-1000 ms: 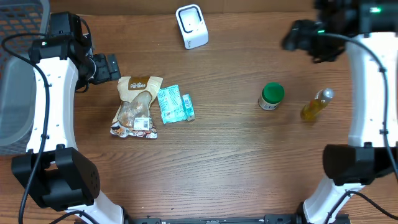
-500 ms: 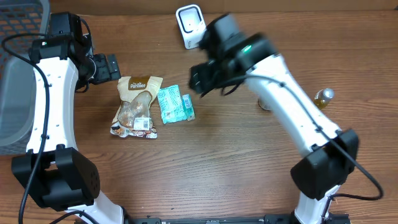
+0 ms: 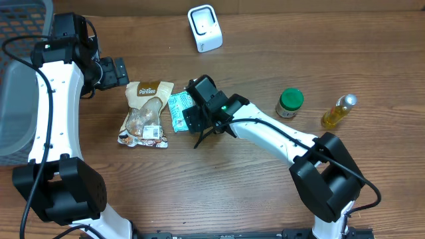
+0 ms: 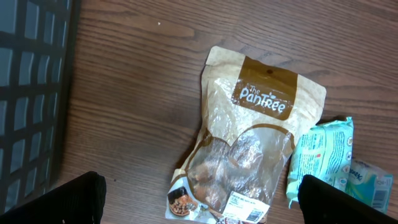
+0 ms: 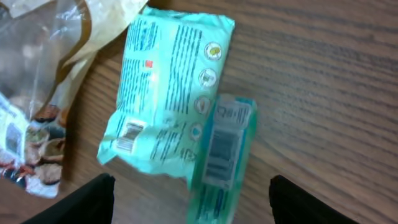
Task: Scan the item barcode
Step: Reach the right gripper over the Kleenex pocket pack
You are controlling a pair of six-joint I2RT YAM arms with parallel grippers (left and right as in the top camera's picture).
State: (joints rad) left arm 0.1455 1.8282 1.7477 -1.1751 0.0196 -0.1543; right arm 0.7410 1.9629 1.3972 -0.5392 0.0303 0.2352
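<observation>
The small teal box (image 5: 224,149) lies flat on the table with its barcode facing up, pressed against the right edge of a larger teal packet (image 5: 165,99). Your right gripper (image 5: 191,193) hangs directly above the pair. Its fingers are spread wide to either side of the box and grip nothing. To get there, your right arm stretches from its base across the middle of the table, wrist turned down toward the wood. Just left of the packet sits a brown snack bag (image 3: 143,109). Your left gripper (image 3: 118,71) hovers above and to the left of that bag, fully spread and empty, arm drawn up beside the basket (image 3: 16,99). The scanner (image 3: 204,28) stands at the far edge, well apart. A green-lidded jar (image 3: 290,102) and a bottle (image 3: 339,111) stand off to the right.
</observation>
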